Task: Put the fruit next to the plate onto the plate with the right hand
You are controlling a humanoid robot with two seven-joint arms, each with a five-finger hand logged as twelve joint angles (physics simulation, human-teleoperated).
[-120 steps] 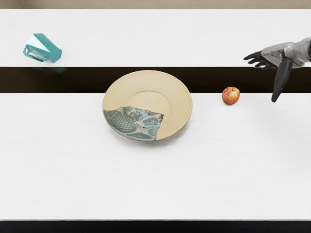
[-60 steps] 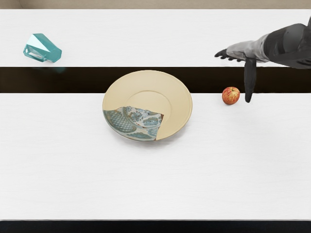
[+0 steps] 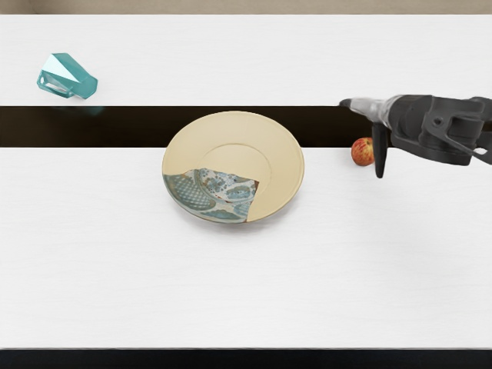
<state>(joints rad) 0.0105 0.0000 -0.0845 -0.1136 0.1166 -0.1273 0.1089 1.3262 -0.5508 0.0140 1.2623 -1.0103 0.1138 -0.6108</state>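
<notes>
Head view: the right robot hand (image 3: 390, 123) is spread and grips nothing. The apple (image 3: 360, 151) rests on the tabletop (image 3: 231, 284) just below and left of its palm, beside one down-hanging digit. The plate (image 3: 231, 138) lies farther left, past the fruit.

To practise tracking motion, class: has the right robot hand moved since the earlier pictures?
Yes. The right robot hand has moved left, toward the plate, and is now at the apple's right side.
</notes>
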